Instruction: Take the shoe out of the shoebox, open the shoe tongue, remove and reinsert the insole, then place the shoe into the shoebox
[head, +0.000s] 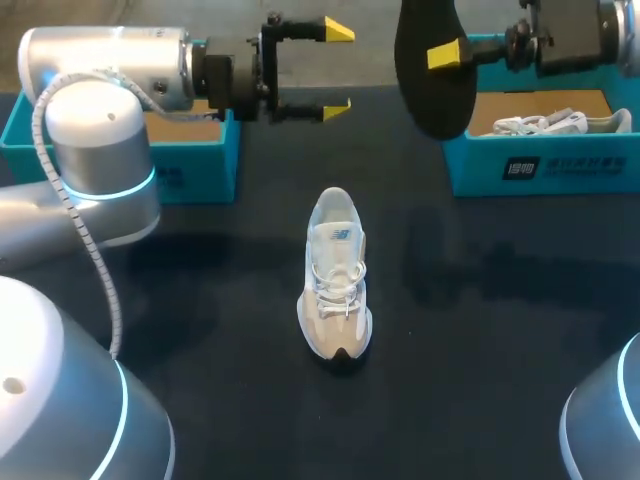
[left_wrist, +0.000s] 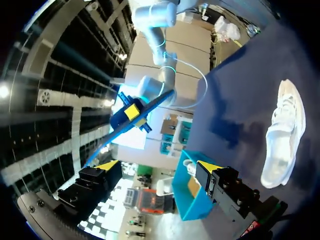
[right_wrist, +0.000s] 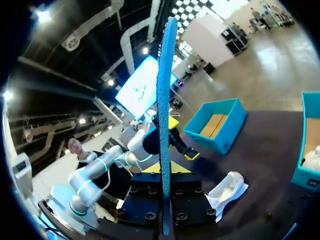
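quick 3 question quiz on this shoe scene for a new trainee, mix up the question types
1. True or false: the white shoe stands on the dark table, outside the right shoebox.
2. Which gripper holds the insole up above the table? A. left B. right C. neither
3. Fill in: the left gripper holds nothing, and its fingers are ____.

Key
1. True.
2. B: the right gripper is shut on it.
3. Open.
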